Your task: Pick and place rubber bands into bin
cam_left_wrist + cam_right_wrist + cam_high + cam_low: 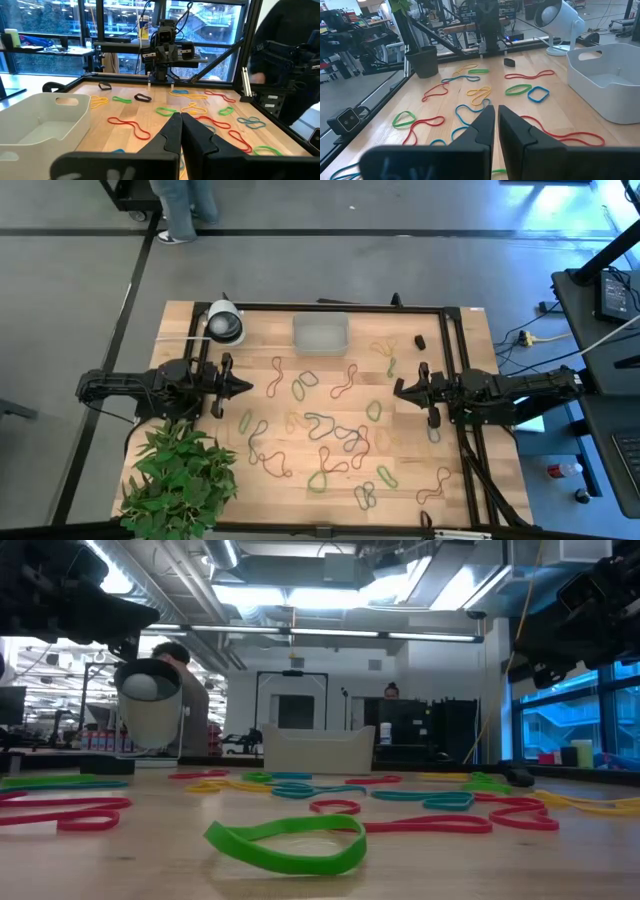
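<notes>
Many rubber bands [330, 430] in green, red, orange, teal and tan lie flat and scattered over the wooden table; in the low view a green one [290, 843] lies nearest. The bin [320, 333], a pale shallow container, stands at the far middle of the table and also shows in both wrist views [45, 120] [615, 80]. My left gripper [248, 388] hovers level at the table's left side, shut and holding nothing [180, 115]. My right gripper [397, 389] hovers level at the right side, facing it, its fingers together with nothing between them [496, 107].
A potted plant [180, 475] fills the near left corner. A white round lamp-like device [224, 323] stands at the far left beside the bin. A small black object [420, 341] lies at the far right. Black frame rails [455, 360] border the table. A person [185, 210] stands beyond the far edge.
</notes>
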